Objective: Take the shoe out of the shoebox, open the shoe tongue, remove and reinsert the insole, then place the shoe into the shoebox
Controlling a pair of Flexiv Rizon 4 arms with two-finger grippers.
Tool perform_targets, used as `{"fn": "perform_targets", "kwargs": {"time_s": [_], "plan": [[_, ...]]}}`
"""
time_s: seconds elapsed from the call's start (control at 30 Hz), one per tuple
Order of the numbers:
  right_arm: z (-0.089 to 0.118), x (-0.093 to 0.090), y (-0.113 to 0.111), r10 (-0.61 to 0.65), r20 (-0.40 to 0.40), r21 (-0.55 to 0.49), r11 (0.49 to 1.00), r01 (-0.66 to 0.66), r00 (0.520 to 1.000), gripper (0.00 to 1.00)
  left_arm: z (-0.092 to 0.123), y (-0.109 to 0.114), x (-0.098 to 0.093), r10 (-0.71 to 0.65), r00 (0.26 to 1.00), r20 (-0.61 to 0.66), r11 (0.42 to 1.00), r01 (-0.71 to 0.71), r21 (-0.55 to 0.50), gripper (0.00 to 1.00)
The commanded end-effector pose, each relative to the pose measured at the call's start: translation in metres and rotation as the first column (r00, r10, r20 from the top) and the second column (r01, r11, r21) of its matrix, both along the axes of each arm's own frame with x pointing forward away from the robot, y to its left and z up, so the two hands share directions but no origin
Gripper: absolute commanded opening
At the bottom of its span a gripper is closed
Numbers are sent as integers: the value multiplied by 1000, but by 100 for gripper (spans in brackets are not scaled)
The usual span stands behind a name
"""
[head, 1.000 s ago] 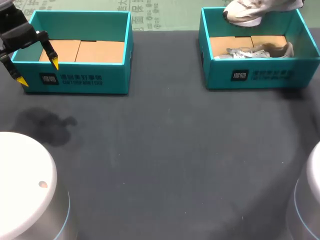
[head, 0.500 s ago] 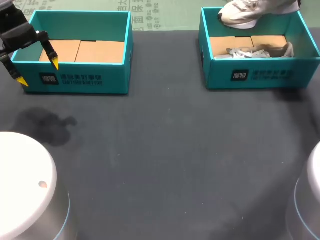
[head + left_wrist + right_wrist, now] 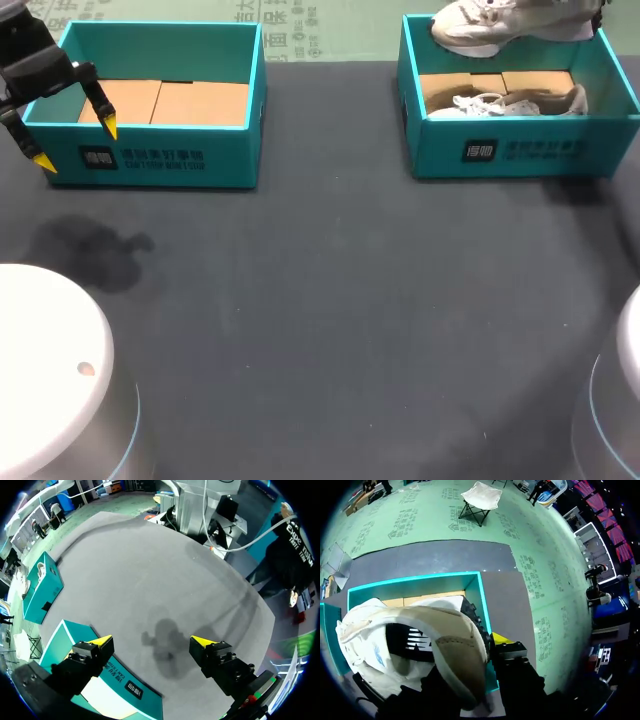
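A white and beige shoe (image 3: 500, 22) hangs over the far rim of the right teal shoebox (image 3: 515, 150). My right gripper (image 3: 485, 642) is shut on the shoe's (image 3: 420, 645) heel collar; one yellow tip shows outside it, the other finger is hidden by the shoe. In the head view the right gripper itself is out of sight. A second, similar shoe (image 3: 520, 102) lies inside that box. My left gripper (image 3: 72, 135) hangs open with nothing between its fingers, at the front left corner of the left teal shoebox (image 3: 150, 160). That corner (image 3: 115, 690) lies just under the left gripper (image 3: 152, 641).
The left box holds only its brown cardboard floor (image 3: 170, 102). A dark blotch (image 3: 90, 245) marks the black cloth in front of it. My arms' white bases (image 3: 50, 370) stand at the near corners. The right box's teal rim (image 3: 420, 577) lies below the held shoe.
The held shoe has shifted a little to the left over the right box's far rim and shows more fully. The left arm has not moved.
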State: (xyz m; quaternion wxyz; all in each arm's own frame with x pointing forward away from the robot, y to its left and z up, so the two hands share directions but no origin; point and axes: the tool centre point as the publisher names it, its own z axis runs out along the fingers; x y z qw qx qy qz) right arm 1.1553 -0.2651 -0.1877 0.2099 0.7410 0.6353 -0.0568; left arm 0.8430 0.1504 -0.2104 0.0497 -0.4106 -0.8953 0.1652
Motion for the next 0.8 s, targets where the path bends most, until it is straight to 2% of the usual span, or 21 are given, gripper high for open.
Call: {"fn": "perform_targets", "kwargs": {"time_s": [0.03, 0.47, 0.8], "plan": [[2, -1, -1, 0, 3, 3, 1000, 0, 1000, 0, 0, 0, 0, -1, 1000, 0, 1000, 1, 3, 100], [-39, -5, -2, -20, 2, 21, 1000, 20, 1000, 0, 0, 0, 0, -1, 1000, 0, 1000, 1, 3, 100], [-54, 4, 6, -27, -8, 4, 1000, 27, 1000, 0, 0, 0, 0, -1, 1000, 0, 1000, 1, 3, 100]]}}
